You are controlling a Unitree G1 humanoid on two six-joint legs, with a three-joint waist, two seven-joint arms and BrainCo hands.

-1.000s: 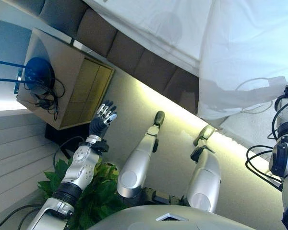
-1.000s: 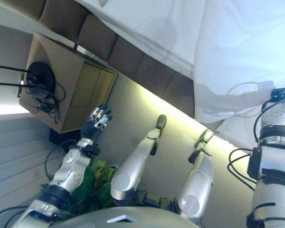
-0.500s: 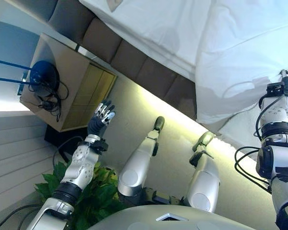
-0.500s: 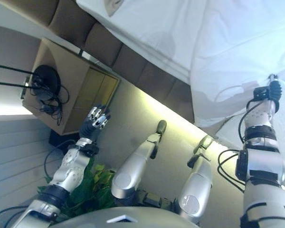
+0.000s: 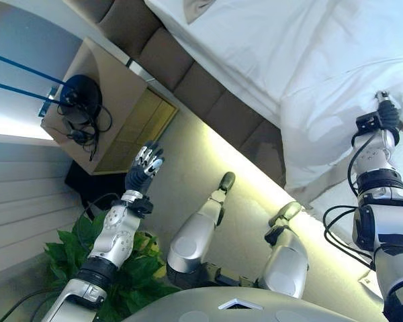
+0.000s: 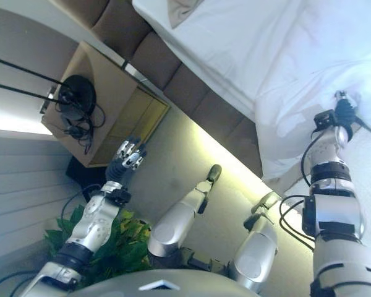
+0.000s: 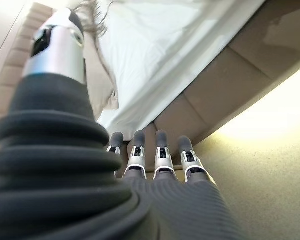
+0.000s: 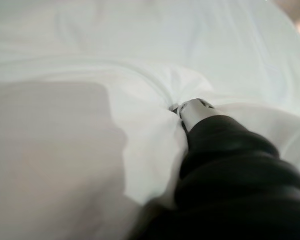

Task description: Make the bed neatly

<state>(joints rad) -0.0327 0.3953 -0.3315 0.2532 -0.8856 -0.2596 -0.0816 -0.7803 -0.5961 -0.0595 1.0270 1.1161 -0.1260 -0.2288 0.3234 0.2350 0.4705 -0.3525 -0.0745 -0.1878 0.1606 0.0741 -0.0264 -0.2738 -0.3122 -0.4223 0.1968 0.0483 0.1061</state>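
Note:
A white duvet (image 5: pixel 336 114) lies rumpled on the bed, and its corner hangs over the brown padded bed side (image 5: pixel 188 87). My right hand (image 5: pixel 384 115) is up at the duvet's edge. In the right wrist view its thumb (image 8: pixel 195 107) is buried in bunched white cloth, pinching it, and its fingers are hidden. A flatter white sheet (image 5: pixel 255 47) covers the bed further up. My left hand (image 5: pixel 144 171) hangs in the air beside the bed, fingers straight (image 7: pixel 160 160), touching nothing.
A wooden nightstand (image 5: pixel 114 114) stands by the bed, with a black lamp base (image 5: pixel 80 94) and cables on top. A green plant (image 5: pixel 131 268) sits under my left arm. Beige cloth (image 5: pixel 196 8) shows at the head of the bed. A light strip glows along the bed's base.
My right hand has risen from the view's right edge onto the duvet's edge, and the cloth now gathers round it. The camera has shifted. The left hand holds its pose.

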